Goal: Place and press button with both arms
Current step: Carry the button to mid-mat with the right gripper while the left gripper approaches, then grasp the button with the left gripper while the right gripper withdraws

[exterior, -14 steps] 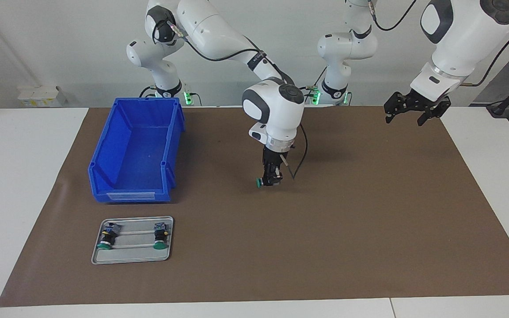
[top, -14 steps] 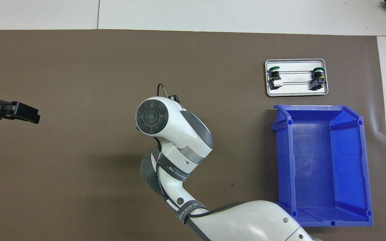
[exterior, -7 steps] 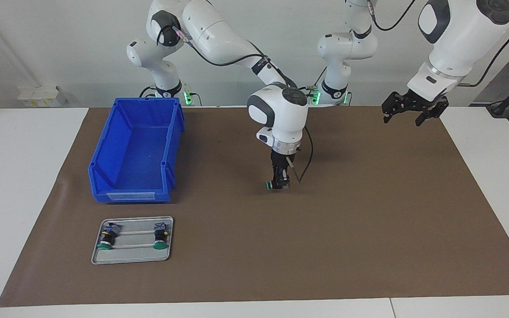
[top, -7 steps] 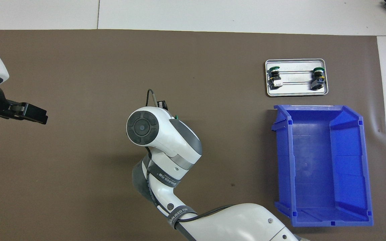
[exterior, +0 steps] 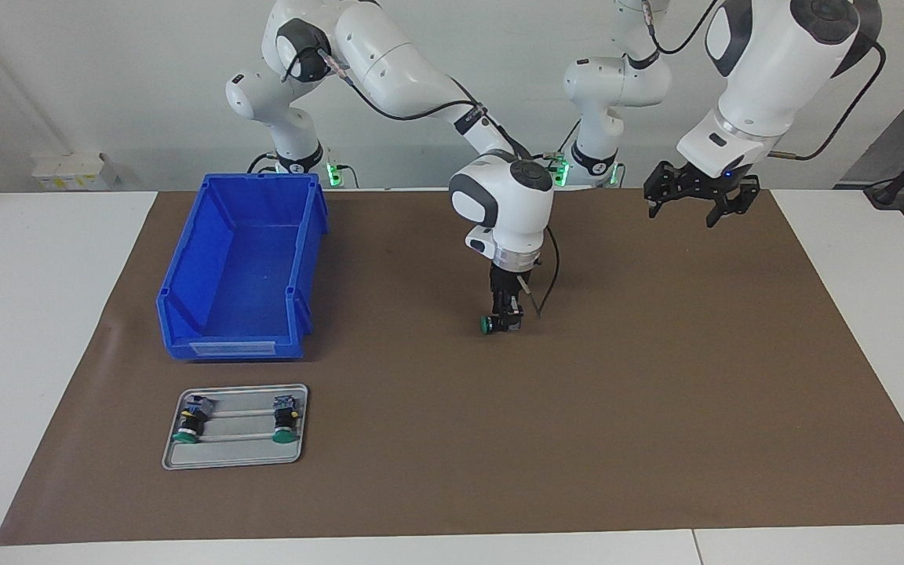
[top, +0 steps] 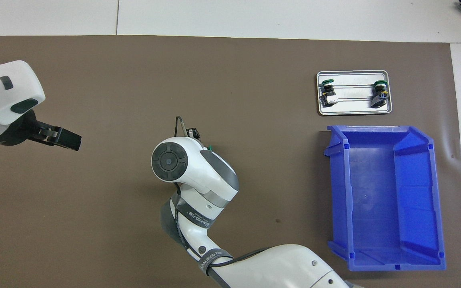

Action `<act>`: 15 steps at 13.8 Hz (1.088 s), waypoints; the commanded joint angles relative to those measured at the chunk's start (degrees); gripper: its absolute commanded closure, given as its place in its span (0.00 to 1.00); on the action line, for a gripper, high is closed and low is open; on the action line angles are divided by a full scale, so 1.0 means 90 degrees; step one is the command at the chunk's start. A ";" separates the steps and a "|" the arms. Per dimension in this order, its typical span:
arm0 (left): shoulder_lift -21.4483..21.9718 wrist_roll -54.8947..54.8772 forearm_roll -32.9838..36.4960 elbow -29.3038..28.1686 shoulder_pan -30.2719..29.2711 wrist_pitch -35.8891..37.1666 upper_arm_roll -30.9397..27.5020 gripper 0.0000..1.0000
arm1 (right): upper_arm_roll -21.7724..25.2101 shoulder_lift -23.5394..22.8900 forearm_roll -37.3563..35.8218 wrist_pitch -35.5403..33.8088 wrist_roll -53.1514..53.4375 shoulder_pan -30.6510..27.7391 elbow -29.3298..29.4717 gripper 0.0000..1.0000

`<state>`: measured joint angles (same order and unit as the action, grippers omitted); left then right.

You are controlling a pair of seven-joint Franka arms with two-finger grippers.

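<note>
The right arm reaches from its base over the mat's middle, its wrist turned straight down. The right gripper stands at the mat with the button at its fingertips, the green cap facing sideways toward the bin; whether the fingers grip it or have let go I cannot tell. In the overhead view the wrist hides nearly all of the gripper, and only a sliver of green cap shows.

The left arm bends down from above. The left gripper hangs open over the mat toward the left arm's end of the table, holding nothing.

A wrist band on the right arm carries lettering, not readable.

A brown mat covers a white table. A blue bin sits at the right arm's end. Beside the bin, farther from the robots, a metal tray holds two more buttons. The wall is white.
</note>
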<state>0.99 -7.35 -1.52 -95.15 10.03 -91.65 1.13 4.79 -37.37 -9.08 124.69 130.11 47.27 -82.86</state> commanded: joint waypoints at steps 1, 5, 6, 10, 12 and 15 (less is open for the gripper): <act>0.0378 -0.0150 -0.0308 -0.0716 0.0262 -0.0790 -0.0068 0.00 | -0.0014 0.0129 -0.0406 -0.0191 0.0075 0.0050 -0.0022 0.00; 0.0389 -0.1326 -0.0427 -0.1029 0.0653 -0.1398 -0.0067 0.00 | -0.0024 0.1003 -0.0437 -0.0125 -0.1092 -0.0337 -0.0487 0.00; 0.0369 -0.1883 -0.0427 -0.1146 0.0721 -0.1543 -0.0067 0.00 | -0.0034 0.1501 -0.0388 -0.0095 -0.1610 -0.0591 -0.0915 0.00; -0.0088 -0.2670 -0.0427 -0.1450 0.1335 -0.2695 -0.0077 0.00 | -0.0034 0.2637 -0.0028 0.0023 -0.4448 -0.1538 -0.1866 0.00; -0.0372 -0.2863 -0.0427 -0.1450 0.1667 -0.3222 -0.0077 0.00 | -0.0034 0.2940 0.0333 -0.0268 -0.6488 -0.2114 -0.1877 0.00; -0.0646 -0.3109 -0.0427 -0.1450 0.2107 -0.3380 -0.0077 0.05 | -0.0024 0.3428 0.0871 -0.0844 -0.9019 -0.3139 -0.1857 0.00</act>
<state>-4.03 -32.99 -4.80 -107.76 26.50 -120.28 1.49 5.41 -10.67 -4.01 119.64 61.92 24.36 -97.40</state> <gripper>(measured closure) 0.009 0.000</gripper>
